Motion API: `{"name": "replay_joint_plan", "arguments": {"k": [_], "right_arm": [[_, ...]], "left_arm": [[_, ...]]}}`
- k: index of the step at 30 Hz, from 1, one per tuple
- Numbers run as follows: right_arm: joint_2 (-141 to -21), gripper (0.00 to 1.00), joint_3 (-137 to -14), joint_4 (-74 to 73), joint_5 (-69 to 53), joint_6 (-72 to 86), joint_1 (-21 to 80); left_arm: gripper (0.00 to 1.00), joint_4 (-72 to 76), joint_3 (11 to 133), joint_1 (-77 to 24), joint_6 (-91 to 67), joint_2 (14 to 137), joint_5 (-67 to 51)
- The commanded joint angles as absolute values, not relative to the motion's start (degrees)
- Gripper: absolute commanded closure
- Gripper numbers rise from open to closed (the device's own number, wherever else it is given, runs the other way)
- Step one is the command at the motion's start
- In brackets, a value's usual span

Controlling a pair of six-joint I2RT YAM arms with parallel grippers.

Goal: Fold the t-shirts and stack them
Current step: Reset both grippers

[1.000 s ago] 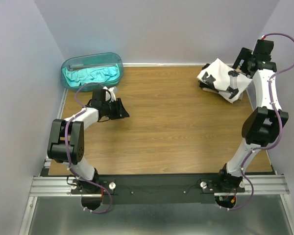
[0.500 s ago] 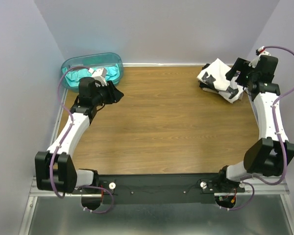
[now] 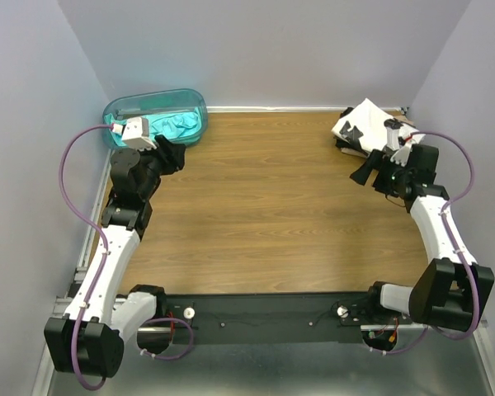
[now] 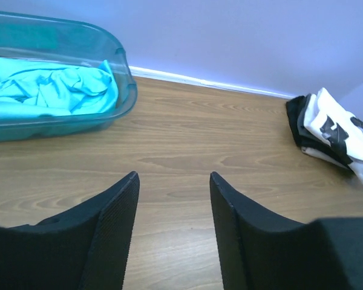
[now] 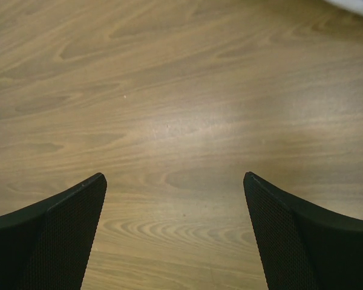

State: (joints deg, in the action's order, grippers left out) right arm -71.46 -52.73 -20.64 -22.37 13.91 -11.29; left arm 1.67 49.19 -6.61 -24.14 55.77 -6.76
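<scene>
A crumpled teal t-shirt [image 3: 178, 125] [image 4: 48, 90] lies in the translucent teal tub [image 3: 122, 107] [image 4: 124, 90] at the back left. At the back right a folded white t-shirt with black print [image 3: 363, 122] [image 4: 342, 127] tops a stack, with a dark folded one [image 4: 295, 115] under it. My left gripper [image 3: 170, 155] [image 4: 173, 181] hangs just in front of the tub, open, with only bare wood between its fingers. My right gripper [image 3: 365, 175] [image 5: 175, 178] is in front of the stack, wide open over the table with nothing in it.
The wooden table [image 3: 272, 206] is walled at the back and on both sides. The tub sits in the back left corner and the stack in the back right corner.
My left arm has stretched out and swung back towards the tub, its jaws a little wider. My right arm has pulled off the white t-shirt and come down in front of the stack.
</scene>
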Motion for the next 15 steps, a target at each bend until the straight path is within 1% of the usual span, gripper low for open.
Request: {"name": "replay_joint_plan", "arguments": {"k": [1,5,15], "right_arm": [[-69.0,0.00,-49.6,-18.9,-22.9,14.2,-10.7],[-69.0,0.00,-48.4,-18.8,-22.1,14.2,-10.6],[-70.9,0.00,-49.1,-18.0,-23.2,14.5,-10.5]], "left_arm": [[0.39,4.5,47.1,-6.9,-25.4,53.1,-1.4],[0.36,6.4,45.0,-6.9,-25.8,51.0,-0.4],[0.35,7.4,43.9,-6.9,-26.8,50.3,2.2]]}}
